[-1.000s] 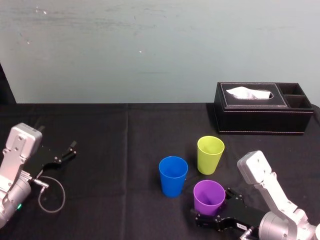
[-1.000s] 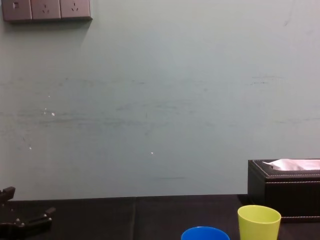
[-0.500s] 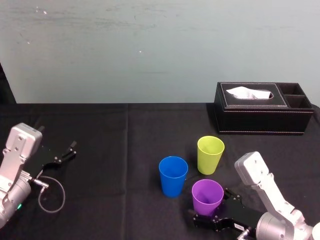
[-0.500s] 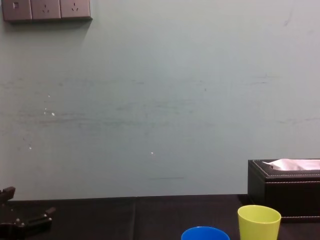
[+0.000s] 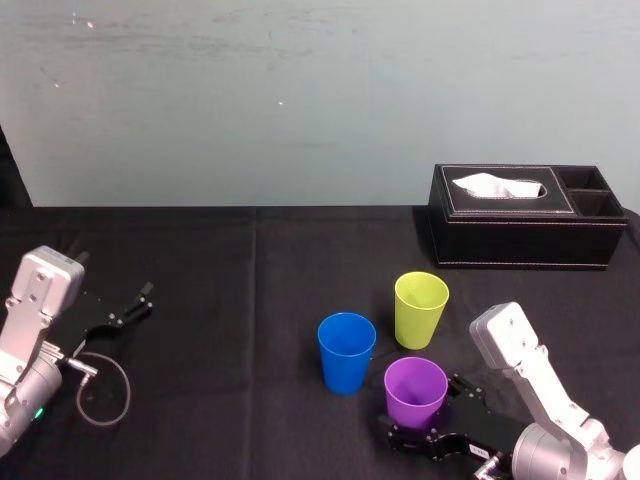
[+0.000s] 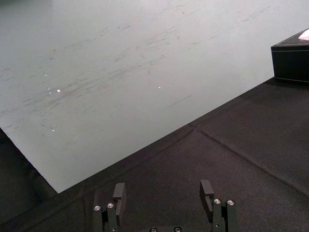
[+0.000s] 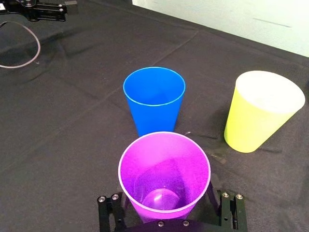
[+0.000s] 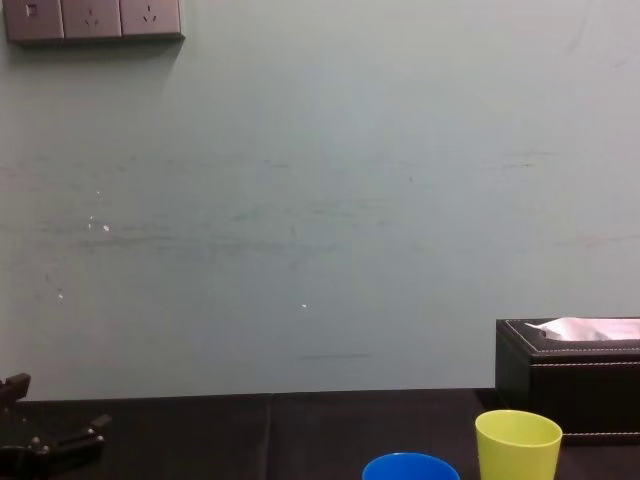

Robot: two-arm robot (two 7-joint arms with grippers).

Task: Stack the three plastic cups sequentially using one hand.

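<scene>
My right tool (image 7: 169, 215) stands open low around the purple cup (image 5: 416, 388) at the near right of the table (image 5: 220, 280). Over the last second tool and cup edged slightly left together, toward the blue cup (image 5: 346, 352), then all but stopped. I read that shared shift as the open tool nudging the cup, not yet a grip. Whether the cup has left the table I cannot tell. The blue cup stands upright just beyond it to the left. The yellow-green cup (image 5: 421, 309) stands farther back, apart from both. My left tool (image 6: 165, 193) rests at the far left, fingers apart, holding nothing. No cup is nested yet.
</scene>
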